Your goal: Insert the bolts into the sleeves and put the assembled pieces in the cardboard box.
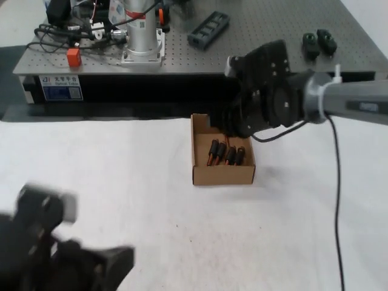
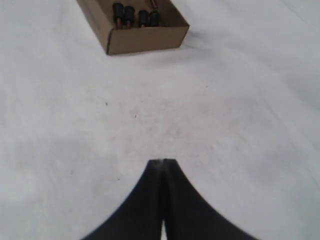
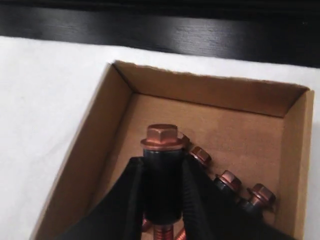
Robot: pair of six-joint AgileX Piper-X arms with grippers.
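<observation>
Right tool pinches one assembled piece. Black sleeve is clamped btwn the two fingers, the bolt's copper hex head sticks out past the tips, and the threaded end shows on the other side of the grip. The piece sits w/in the outline of the cardboard box, over its floor. Can't tell if it touches the floor.

In the high view the right arm comes in from the right side and hangs over the far end of the box. The box stands about mid-bench on the white sheet, open side up.

4 more assembled pcs lie side by side in a row on the box floor, toward its near end. Right wrist view shows their copper heads just beside the held piece.

Left tool has its fingers pressed together w/ nothing btwn them. It is high over the white sheet, well apart from the box, which lies ahead of it. In the high view the left arm is at the near-left corner.

Behind the sheet is a dark perforated board w/ a metal post, an orange block, a black tray & two black round parts.
</observation>
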